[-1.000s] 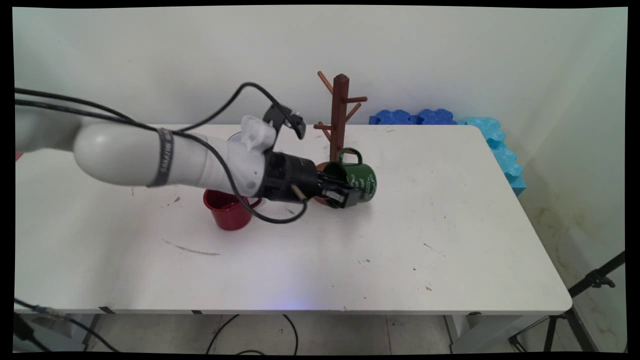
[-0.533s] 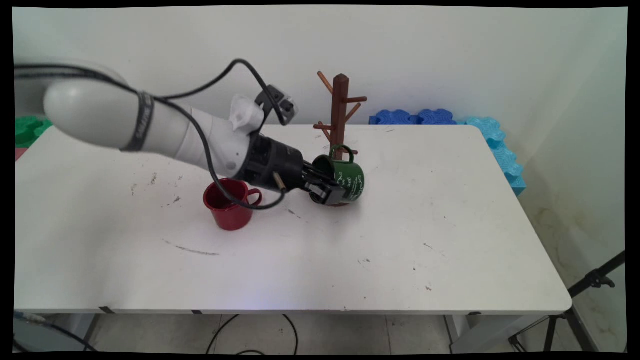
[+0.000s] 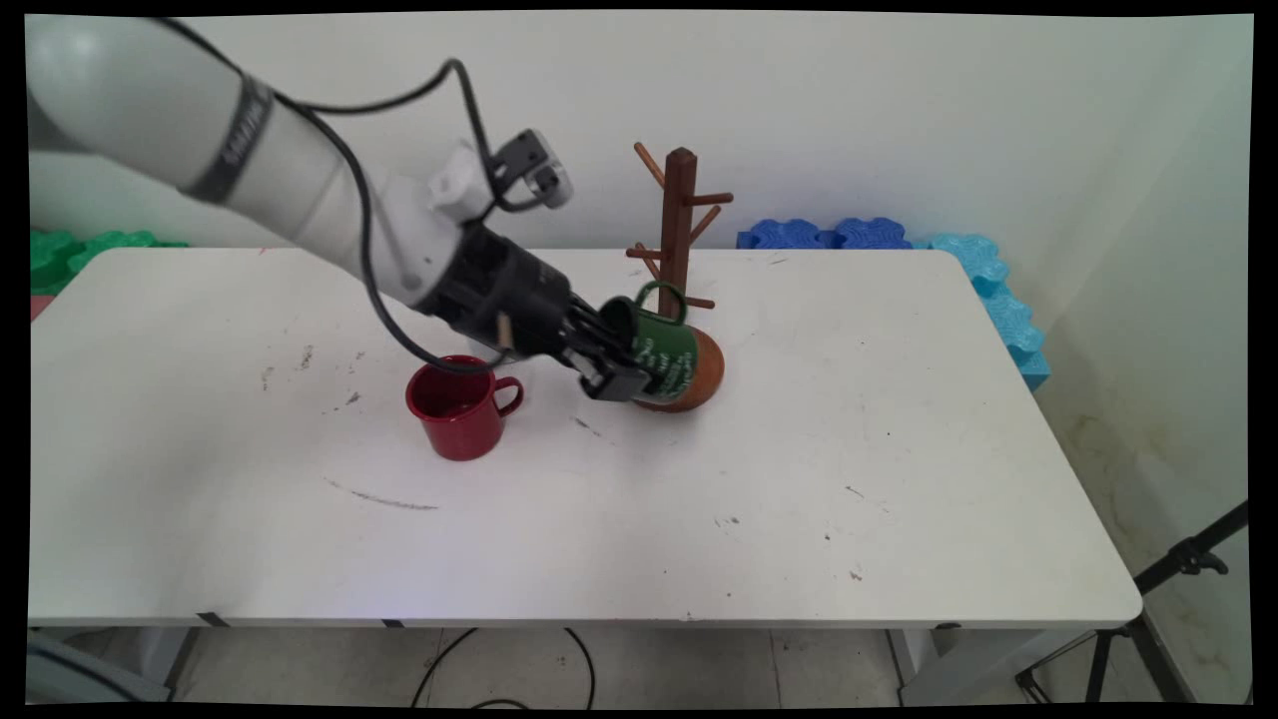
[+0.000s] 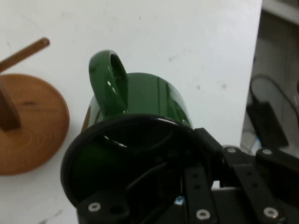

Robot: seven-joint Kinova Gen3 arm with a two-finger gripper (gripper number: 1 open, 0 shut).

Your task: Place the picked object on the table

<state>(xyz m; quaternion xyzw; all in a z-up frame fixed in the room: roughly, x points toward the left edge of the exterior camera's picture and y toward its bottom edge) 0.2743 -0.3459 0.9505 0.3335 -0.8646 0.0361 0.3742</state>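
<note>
A: What differs from a second ago?

B: The white robot arm has swung up toward the upper left, and the black two-finger gripper (image 3: pixel 611 371) has carried the dark green enamel mug with white lettering (image 3: pixel 662 352) up and to the left. The mug now hangs tilted in front of the round base of the brown wooden mug tree with pegs (image 3: pixel 678 225); before, it sat lower and further right, hiding most of that base.

A: And the arm's pose?

B: It slopes down from the upper left, with black cables looping over the wrist. The gripper is clamped on the mug's rim, one finger inside the cup and one outside; the hand view shows the mug (image 4: pixel 154 100) mouth-on, its handle sticking up toward the top of the picture, the wooden base (image 4: pixel 32 123) at the left.

A: Anything else nearby?

B: A small red enamel mug (image 3: pixel 456 407) stands upright on the white table (image 3: pixel 899 479), just left of the gripper and apart from it.

A: Any writing?

B: White script on the green mug, too small to read. The lettering on the arm's grey band can't be read either.
</note>
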